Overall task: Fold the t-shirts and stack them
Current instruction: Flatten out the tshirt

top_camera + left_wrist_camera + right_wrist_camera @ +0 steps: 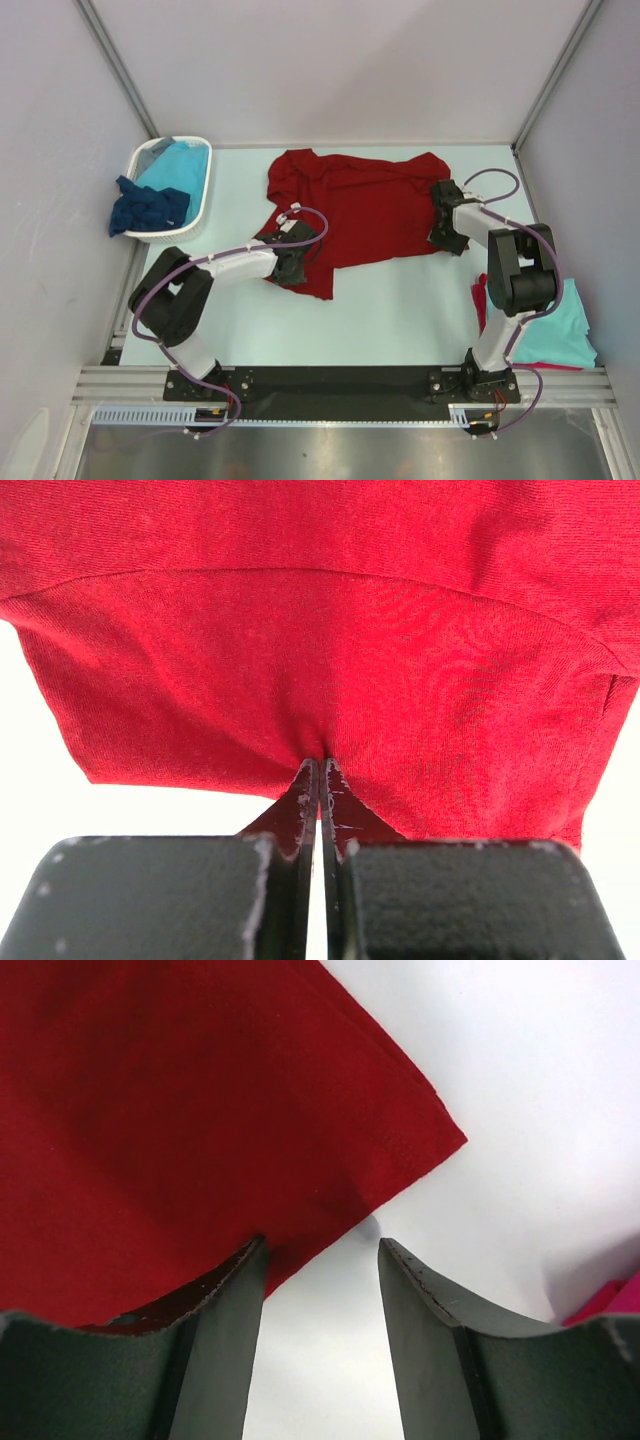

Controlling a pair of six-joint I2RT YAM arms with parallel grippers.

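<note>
We had the left gripper (320,767) pinched shut on the dark red t-shirt (372,205) spread on the table (400,310), right gripper (322,1245) half open at its right corner, probably readying a two-handed fold.

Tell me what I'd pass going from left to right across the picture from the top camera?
white basket → red shirt → folded turquoise shirt

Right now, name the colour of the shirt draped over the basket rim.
Dark navy blue; the shirt shows best in top external view.
</note>
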